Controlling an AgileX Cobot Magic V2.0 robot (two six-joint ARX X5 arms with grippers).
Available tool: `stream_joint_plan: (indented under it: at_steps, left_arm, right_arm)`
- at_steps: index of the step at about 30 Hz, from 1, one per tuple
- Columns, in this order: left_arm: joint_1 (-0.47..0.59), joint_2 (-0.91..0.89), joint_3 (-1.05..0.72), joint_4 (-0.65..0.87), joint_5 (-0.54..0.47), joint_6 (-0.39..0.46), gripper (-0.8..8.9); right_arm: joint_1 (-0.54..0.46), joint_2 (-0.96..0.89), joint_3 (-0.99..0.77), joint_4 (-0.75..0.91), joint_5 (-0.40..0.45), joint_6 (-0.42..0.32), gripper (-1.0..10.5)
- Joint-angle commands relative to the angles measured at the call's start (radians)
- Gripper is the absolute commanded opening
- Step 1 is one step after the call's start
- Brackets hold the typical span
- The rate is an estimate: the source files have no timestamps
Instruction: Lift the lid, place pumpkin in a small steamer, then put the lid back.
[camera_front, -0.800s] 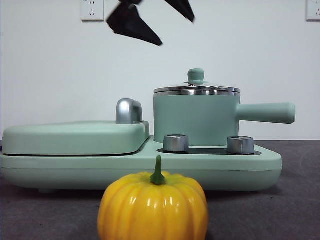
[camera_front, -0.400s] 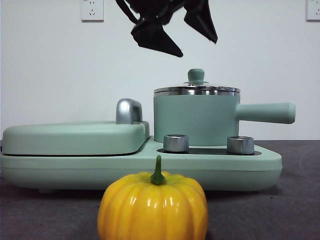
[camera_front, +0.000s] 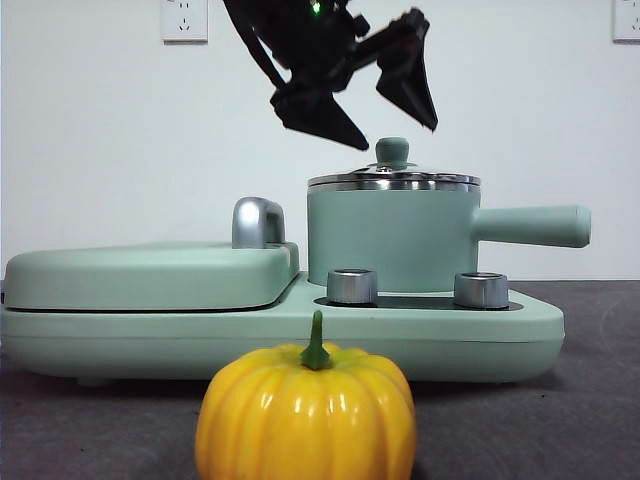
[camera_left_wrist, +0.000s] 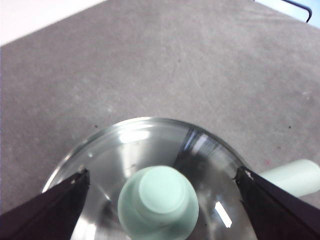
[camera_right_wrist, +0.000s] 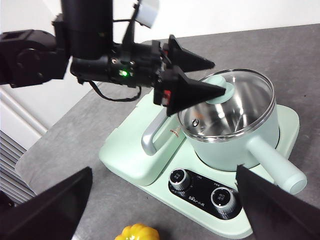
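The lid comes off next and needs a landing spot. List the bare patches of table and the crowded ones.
Bare grey table lies beside the appliance base, on the side away from the small steamer, and more lies behind it. In front, the pumpkin takes the middle, with table showing on either side. It is crowded over the lid, where the left gripper hangs open.

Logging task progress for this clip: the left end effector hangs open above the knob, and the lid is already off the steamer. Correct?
Not quite. The lid sits on the small steamer, as the front view shows. The left end effector does hang open above the knob.
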Motion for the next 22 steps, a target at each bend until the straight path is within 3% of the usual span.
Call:
stream_joint_plan:
  at_steps: [1,6,13,22]
  left_arm:
    - [-0.008,0.031,0.025,0.017,-0.002,0.011,4.64]
    - [-0.008,0.044,0.025,0.04,-0.002,0.01,4.51]
    - [-0.009,0.045,0.025,0.024,-0.002,0.016,3.42]
    - [-0.009,0.063,0.025,-0.003,-0.002,0.026,3.33]
  right_arm:
    - [0.0,0.004,0.017,0.006,-0.001,0.011,4.6]
    - [0.0,0.004,0.017,0.006,0.0,0.011,4.6]
    - [0.0,0.004,0.017,0.006,0.0,0.011,4.6]
    - [0.0,0.004,0.017,0.006,0.001,0.011,4.6]
